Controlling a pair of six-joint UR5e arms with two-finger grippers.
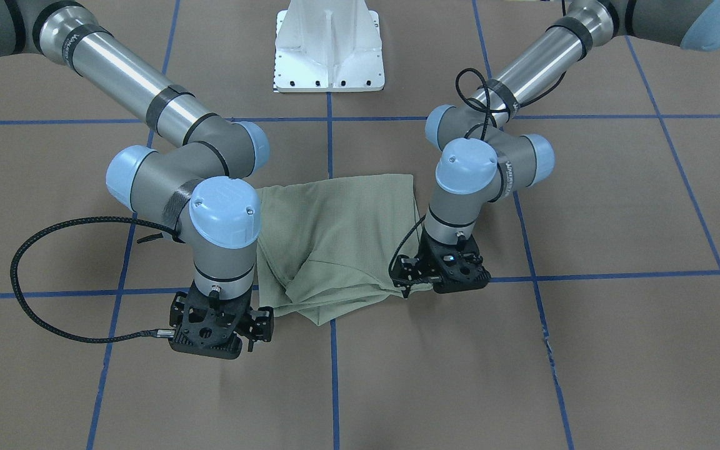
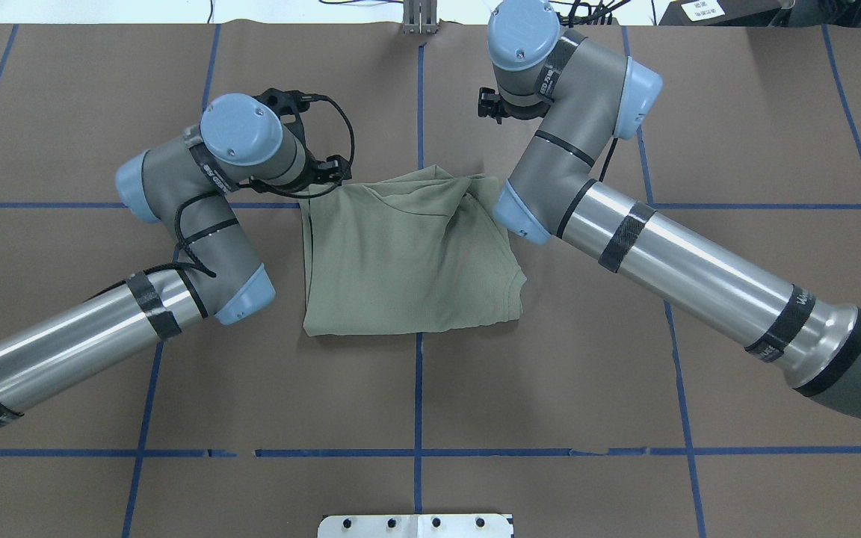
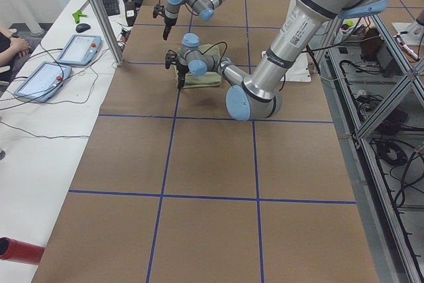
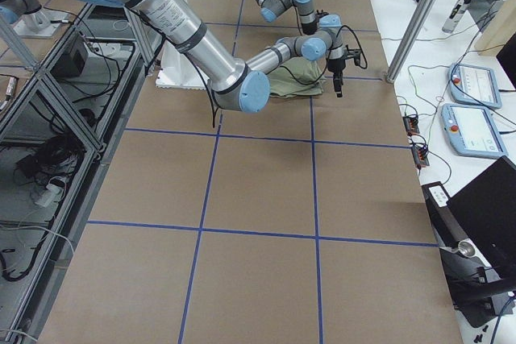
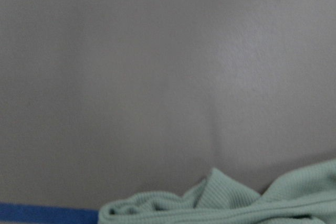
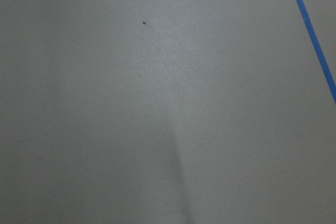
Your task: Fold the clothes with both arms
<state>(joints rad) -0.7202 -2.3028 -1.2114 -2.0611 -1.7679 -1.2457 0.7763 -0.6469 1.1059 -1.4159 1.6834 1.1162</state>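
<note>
The pale sage-green shirt (image 1: pixel 335 237) (image 2: pixel 408 261) lies folded into a rough rectangle mid-table, and its far edge is rumpled. My left gripper (image 1: pixel 422 281) (image 2: pixel 326 170) hangs low at the shirt's far corner on my left side. The left wrist view shows only bare table with the shirt's edge (image 5: pixel 236 205) along the bottom, so I cannot tell whether that gripper is open or shut. My right gripper (image 1: pixel 219 328) (image 2: pixel 486 104) is raised clear of the cloth, beyond the shirt's far right corner. Its fingers are open, and its wrist view shows only table.
The white base pedestal (image 1: pixel 329 50) stands at the robot's side of the table. Blue tape lines (image 2: pixel 419 388) divide the brown surface. Beyond the far edge stand a metal pole (image 3: pixel 99 11) and two teach pendants (image 3: pixel 79 50), and a person's arm (image 3: pixel 10 41) shows there.
</note>
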